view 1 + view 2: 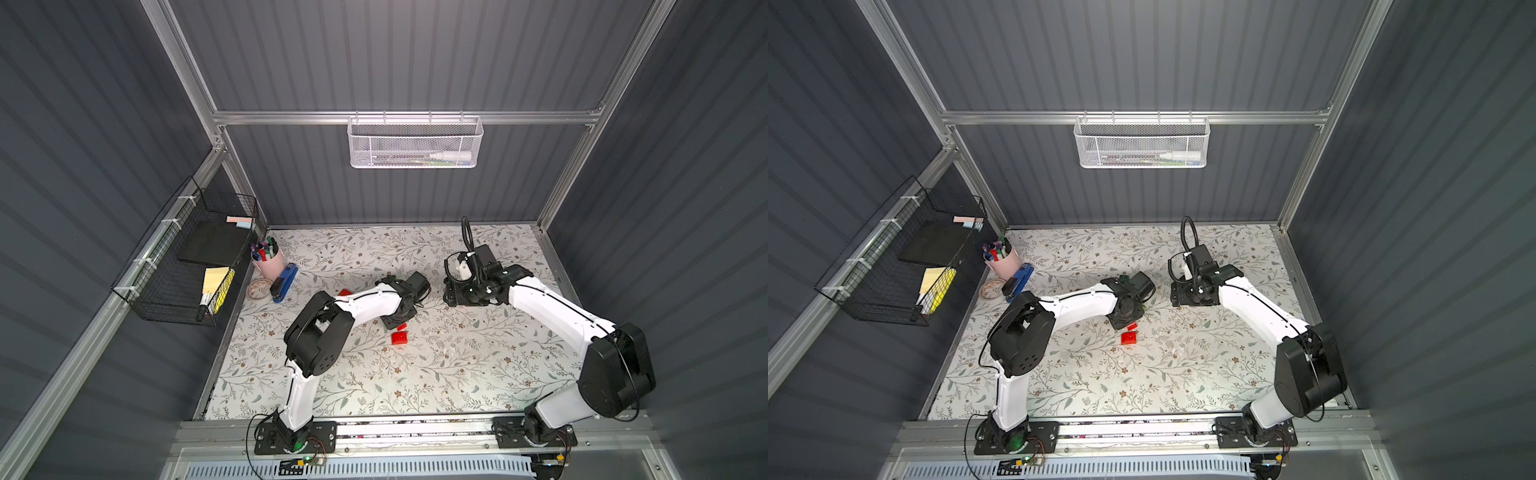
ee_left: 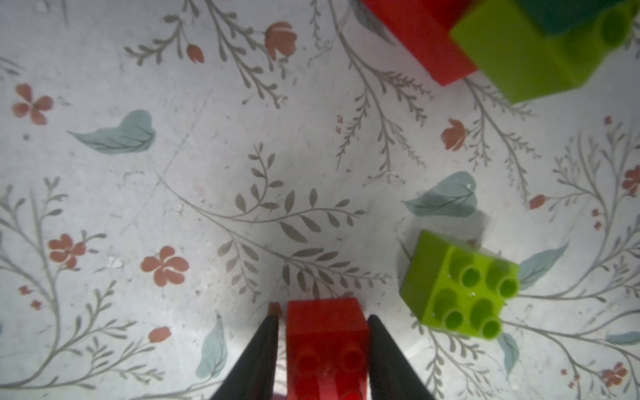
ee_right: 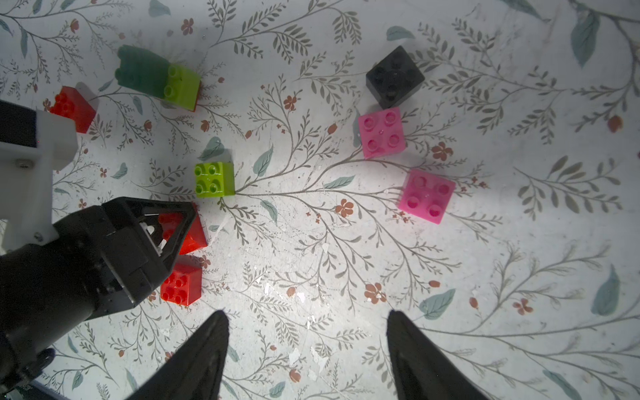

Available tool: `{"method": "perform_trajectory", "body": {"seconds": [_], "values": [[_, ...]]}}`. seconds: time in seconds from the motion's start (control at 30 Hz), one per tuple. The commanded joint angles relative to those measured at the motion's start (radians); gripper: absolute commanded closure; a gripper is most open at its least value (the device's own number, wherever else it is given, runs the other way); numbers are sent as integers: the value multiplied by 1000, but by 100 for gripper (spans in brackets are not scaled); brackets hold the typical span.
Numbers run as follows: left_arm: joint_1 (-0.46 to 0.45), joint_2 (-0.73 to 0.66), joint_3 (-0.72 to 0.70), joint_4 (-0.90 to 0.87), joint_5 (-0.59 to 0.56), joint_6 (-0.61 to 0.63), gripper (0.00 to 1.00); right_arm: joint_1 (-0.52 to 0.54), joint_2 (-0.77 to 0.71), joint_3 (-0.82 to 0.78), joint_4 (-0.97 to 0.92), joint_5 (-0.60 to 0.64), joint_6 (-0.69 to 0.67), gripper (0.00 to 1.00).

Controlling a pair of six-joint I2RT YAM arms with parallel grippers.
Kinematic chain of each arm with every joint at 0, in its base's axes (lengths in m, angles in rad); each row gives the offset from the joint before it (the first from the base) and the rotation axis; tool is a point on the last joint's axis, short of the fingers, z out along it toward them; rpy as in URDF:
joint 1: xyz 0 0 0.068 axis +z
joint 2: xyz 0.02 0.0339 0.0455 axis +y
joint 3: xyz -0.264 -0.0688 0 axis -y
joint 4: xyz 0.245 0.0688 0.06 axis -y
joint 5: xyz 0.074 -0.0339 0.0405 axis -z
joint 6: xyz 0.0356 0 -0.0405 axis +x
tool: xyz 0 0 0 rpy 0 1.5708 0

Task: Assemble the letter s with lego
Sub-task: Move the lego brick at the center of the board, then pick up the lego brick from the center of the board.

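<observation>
Left wrist, fingers (image 2: 266,349) seemingly slack astride red brick (image 2: 325,332), right wrist alone, pink bricks (image 3: 381,131), right fingers (image 3: 207,349) wide, empty

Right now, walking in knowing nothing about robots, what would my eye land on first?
Probably the bright colours on the flowery tabletop: below the right arm, one pink brick sits next to a black brick, with another pink brick nearby. Then the left fingers, standing either side of a red brick near the table's middle, with a lime green brick close beside.
</observation>
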Motion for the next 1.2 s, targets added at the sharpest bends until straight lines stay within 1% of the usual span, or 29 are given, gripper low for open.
{"method": "perform_trajectory", "body": {"seconds": [0.0, 0.03, 0.17, 0.2, 0.27, 0.3, 0.47, 0.5, 0.57, 0.7, 0.8, 0.97, 1.17], "values": [[-5, -18, 29, -61, -42, 4, 45, -6, -19, -18, 17, -62, -33, 25], [-6, -24, 32, -68, -47, 3, 41, -6, -19, -24, 25, -86, -41, 25], [-5, -75, 34, -71, -58, 27, 35, -5, -16, -44, 56, -174, -77, 26], [-5, -97, 29, -83, -63, 51, 33, -3, -20, -54, 71, -183, -82, 26], [3, -150, -6, -80, -68, 118, 28, 7, -29, -81, 114, -257, -88, 26], [16, -181, -30, -71, -63, 157, 26, 22, -35, -88, 132, -263, -96, 26], [122, -328, -165, 0, 63, 359, 10, 113, 2, -67, 156, -205, -78, 27], [149, -359, -193, 17, 98, 402, 6, 136, 14, -64, 166, -175, -66, 27], [207, -409, -231, 49, 166, 484, 1, 198, 47, -49, 202, -117, -53, 27], [323, -470, -288, 92, 333, 625, 0, 281, 135, -13, 242, -26, 0, 31], [382, -493, -311, 109, 410, 683, 0, 339, 199, 24, 262, 50, 23, 33], [456, -504, -338, 134, 489, 713, 0, 398, 335, 133, 190, 171, 41, 37], [488, -515, -362, 147, 501, 723, 0, 423, 433, 201, 185, 182, 39, 41]]}}
